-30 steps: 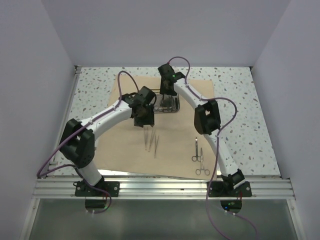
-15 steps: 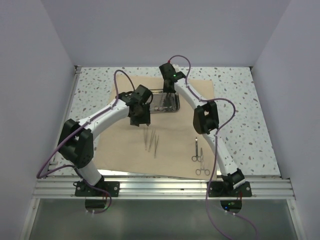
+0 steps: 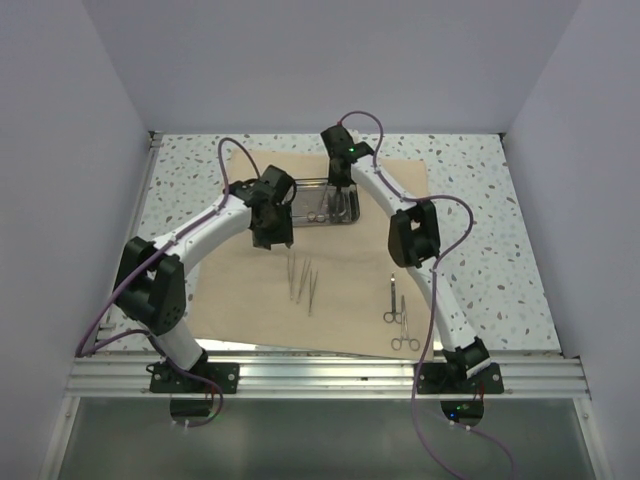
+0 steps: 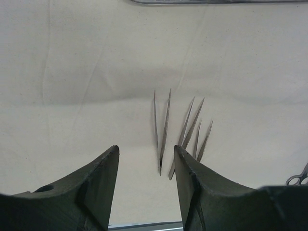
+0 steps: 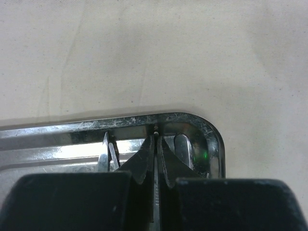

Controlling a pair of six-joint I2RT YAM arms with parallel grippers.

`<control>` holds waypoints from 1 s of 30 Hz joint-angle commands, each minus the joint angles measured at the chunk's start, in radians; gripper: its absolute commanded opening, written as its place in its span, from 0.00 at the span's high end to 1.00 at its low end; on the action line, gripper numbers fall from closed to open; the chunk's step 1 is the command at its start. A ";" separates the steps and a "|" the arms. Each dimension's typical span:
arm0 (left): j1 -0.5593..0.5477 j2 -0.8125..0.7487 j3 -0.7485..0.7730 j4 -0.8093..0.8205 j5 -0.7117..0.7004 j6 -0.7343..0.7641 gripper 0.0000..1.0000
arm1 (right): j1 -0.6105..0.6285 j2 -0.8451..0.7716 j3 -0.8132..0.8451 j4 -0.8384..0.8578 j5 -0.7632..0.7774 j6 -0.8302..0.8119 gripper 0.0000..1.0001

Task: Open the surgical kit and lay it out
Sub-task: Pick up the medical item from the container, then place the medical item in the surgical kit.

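Note:
The tan cloth wrap (image 3: 250,290) lies spread flat on the table. At its far side stands the steel tray (image 3: 356,215), and my right gripper (image 3: 340,196) reaches down into it. In the right wrist view that gripper (image 5: 156,139) is shut on a slim ridged metal instrument (image 5: 156,129) near the tray's rounded corner (image 5: 207,126). Other instruments (image 5: 107,150) lie beside it in the tray. Three tweezers (image 3: 303,280) lie side by side mid-cloth. My left gripper (image 4: 146,149) hovers open above the cloth, with the tweezers (image 4: 163,127) just ahead of its fingers and nothing between them.
Two ring-handled forceps (image 3: 398,315) lie on the cloth's near right part, and one ring (image 4: 301,177) shows at the left wrist view's right edge. Speckled tabletop (image 3: 480,250) surrounds the cloth. Grey walls close in three sides. A metal rail (image 3: 330,375) runs along the near edge.
My right gripper has shut on an instrument inside the tray. The left arm has swung left and away, uncovering the tray; its jaws stay open.

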 commanded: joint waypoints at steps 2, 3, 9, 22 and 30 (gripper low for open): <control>0.029 -0.020 0.019 0.004 0.000 0.029 0.46 | 0.002 -0.140 -0.115 0.010 -0.097 0.040 1.00; 0.036 -0.023 0.027 0.003 0.000 0.034 0.46 | 0.002 -0.166 -0.125 0.020 -0.104 0.049 1.00; 0.098 -0.058 0.079 -0.025 -0.020 0.074 0.44 | 0.001 -0.309 -0.154 0.062 -0.159 0.149 1.00; 0.438 -0.247 0.093 -0.085 -0.064 0.203 0.30 | 0.225 -0.557 -0.679 0.342 -0.288 0.543 1.00; 0.527 -0.348 0.062 -0.100 -0.077 0.189 0.22 | 0.412 -0.467 -0.697 0.429 -0.354 0.684 1.00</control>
